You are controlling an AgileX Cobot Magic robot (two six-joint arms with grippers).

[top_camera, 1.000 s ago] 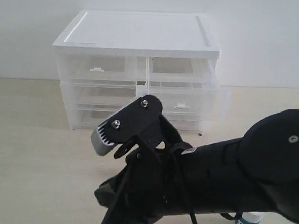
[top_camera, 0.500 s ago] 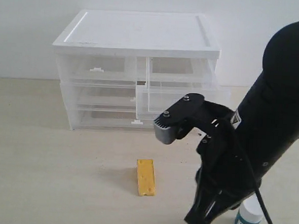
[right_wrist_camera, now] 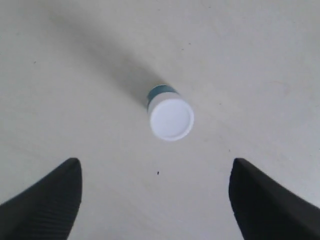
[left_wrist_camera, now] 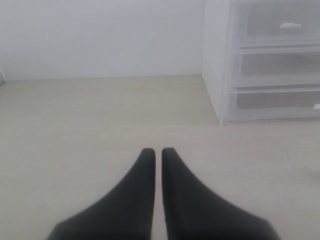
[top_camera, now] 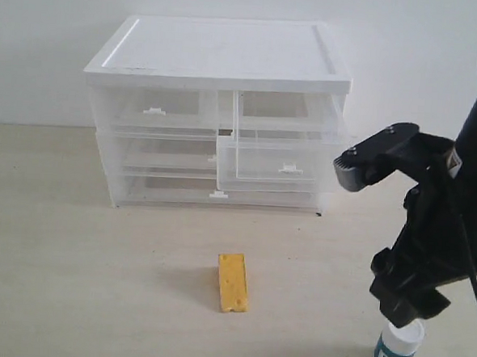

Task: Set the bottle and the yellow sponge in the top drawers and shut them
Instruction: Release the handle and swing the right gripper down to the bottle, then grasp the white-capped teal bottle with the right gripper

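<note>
Hovering over the bottle, right jaws spread

Finds the right gripper (right_wrist_camera: 155, 167) spread wide and holding nothing, hanging just above the bottle (top_camera: 395, 356). Shows that bottle upright on the table (top_camera: 70, 281), at the near right of the exterior view and well apart from the unit (top_camera: 222, 52). Looks straight down, through the right wrist view, onto the round white cap (right_wrist_camera: 171, 120), with a sliver of teal label (right_wrist_camera: 160, 92) peeking out beside it. Places the cap below and beyond the fingertips, not yet between them, roughly central but a touch nearer one finger than the other. Sets the bottle's long axis vertical, in line with the approach, so points to a top-down grab around the cap or shoulder. Calls, as a judgement, for a slight re-centring and a straight drop before closing. Risks nudging or tipping so squat and round a thing with an off-centre squeeze.

Keeps the left gripper (left_wrist_camera: 157, 150) out of this: jaws pressed together, empty, high over bare table beside the unit's side, far from the bottle. Makes the right arm plainly the nearer one.

Shows the sponge (top_camera: 232, 282) flat on the table in front of the unit, long axis pointing toward the drawers, untouched, between the two arms. Has the right top drawer (top_camera: 280, 161) pulled out and seemingly empty, and the left top drawer (top_camera: 158, 109) pushed in. Suggests the pulled-out drawer as the bottle's likely home, up and back toward the unit from its present spot.
</note>
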